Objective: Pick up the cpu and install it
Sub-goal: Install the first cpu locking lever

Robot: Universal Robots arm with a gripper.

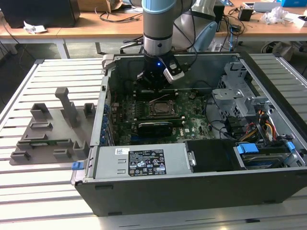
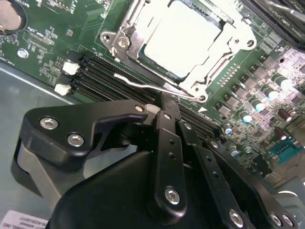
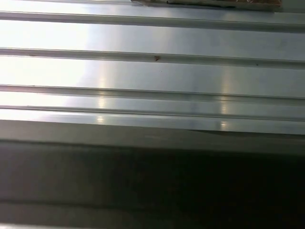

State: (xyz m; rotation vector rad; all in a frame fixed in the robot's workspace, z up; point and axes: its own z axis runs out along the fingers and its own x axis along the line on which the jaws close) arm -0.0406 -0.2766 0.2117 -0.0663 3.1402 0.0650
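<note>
The cpu (image 2: 183,40) lies flat inside the metal-framed socket (image 2: 119,40) on the green motherboard, its pale silvery top showing. In the exterior view the cpu (image 1: 160,108) sits mid-board inside the open computer case (image 1: 192,191). My gripper (image 2: 164,101) hovers just beside the socket's edge with its black fingers (image 2: 164,138) drawn together and nothing held between them. The tips are at the thin wire lever (image 2: 138,84) along the socket's side; I cannot tell if they touch it. From the exterior view the gripper (image 1: 153,92) hangs under the arm's wrist, at the socket's far side.
A grey plastic fixture (image 1: 53,129) with upright posts stands on the ribbed table at the exterior view's left. In the case, memory slots (image 2: 95,78) run beside the socket, a power supply (image 1: 144,163) fills the front and a drive cage (image 1: 235,96) the right. Ribbed table slats (image 3: 152,71).
</note>
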